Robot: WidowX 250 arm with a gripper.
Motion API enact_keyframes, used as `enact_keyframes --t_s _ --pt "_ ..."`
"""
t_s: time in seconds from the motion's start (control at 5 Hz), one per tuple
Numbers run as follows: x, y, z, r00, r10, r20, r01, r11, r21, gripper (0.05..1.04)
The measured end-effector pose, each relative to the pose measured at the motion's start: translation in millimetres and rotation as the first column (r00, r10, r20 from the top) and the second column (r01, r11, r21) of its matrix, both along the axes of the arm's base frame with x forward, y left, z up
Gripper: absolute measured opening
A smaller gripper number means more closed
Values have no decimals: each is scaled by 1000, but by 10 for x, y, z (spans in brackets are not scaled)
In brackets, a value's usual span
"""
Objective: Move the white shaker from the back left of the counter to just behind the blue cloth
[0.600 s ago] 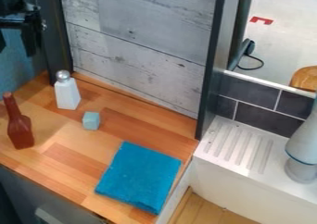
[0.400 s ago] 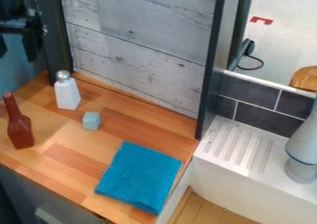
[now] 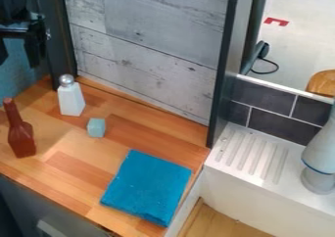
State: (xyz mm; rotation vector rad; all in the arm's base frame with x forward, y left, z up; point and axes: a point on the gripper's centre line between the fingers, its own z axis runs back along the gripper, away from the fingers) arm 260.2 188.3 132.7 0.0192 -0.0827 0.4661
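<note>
The black pincer (image 3: 18, 60), open with nothing in it, has dipped a little, so it is a bit nearer the things but touches none; on the wooden counter (image 3: 68, 170), the red bottle (image 3: 21, 138), white bottle (image 3: 70, 100), pale blue block (image 3: 96, 128) and blue cloth (image 3: 147, 187) have not moved.

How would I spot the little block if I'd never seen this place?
Find the wooden counter beside the grey plank wall. Between the white shaker and the blue cloth sits a small pale-blue cube. It is much smaller than either, and far paler than the cloth.
</note>
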Motion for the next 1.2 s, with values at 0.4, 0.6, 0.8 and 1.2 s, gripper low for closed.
enact_keyframes --t_s 0.4,0.6,0.8,1.2 --pt "401 198 -478 998 -37 -48 43 992 122 1001" --pt "609 289 -563 998 -44 -50 50 990 128 1001" --pt "700 339 -648 998 -35 -60 41 992 117 1001" --pt "819 366 -795 996 -36 -77 41 997 62 1001"
